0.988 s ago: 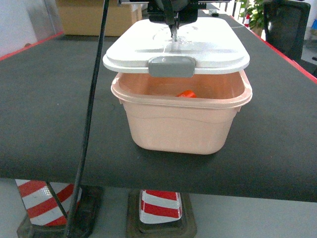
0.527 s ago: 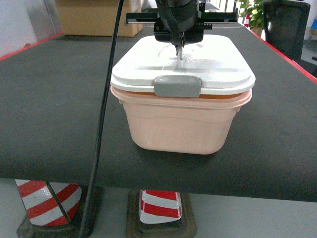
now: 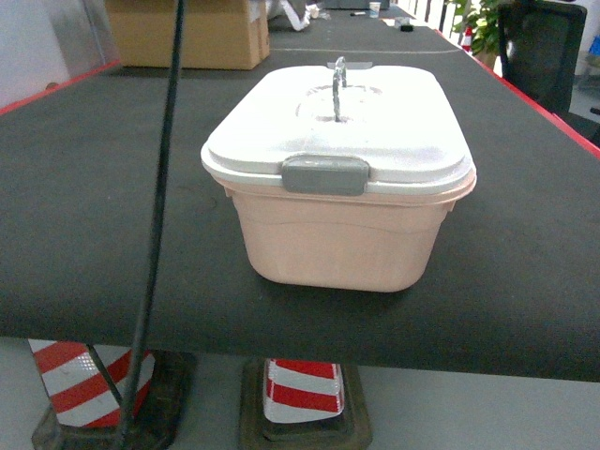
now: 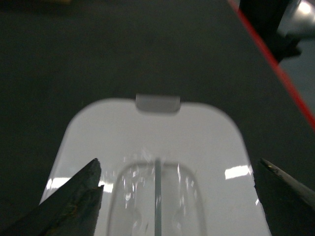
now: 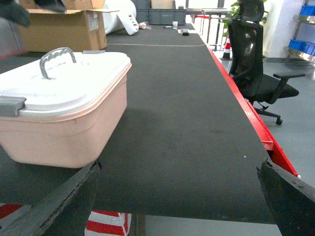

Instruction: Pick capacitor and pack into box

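While a cable (image 3: 159,216) crosses, the lid (image 3: 394,131) covers the box (image 3: 337,244).

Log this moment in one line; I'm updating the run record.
lid: on box | handle: upright | left jaws: open above lid | right jaws: open, empty

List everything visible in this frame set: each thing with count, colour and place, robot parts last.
box: one, pale peach-pink, on the table's near middle.
lid: one, white, seated on the box.
handle: one, grey, standing upright on the lid's middle.
latches: grey, one at each visible end of the lid.
table: one, black top with red edging.
cardboard carton: brown, far left of the table.
office chair: one, black, right of the table.
striped posts: two, red and white, under the table.
cable: one, black, hanging in front at left.
left gripper: jaws open above the lid.
right gripper: jaws open, off the box's right.
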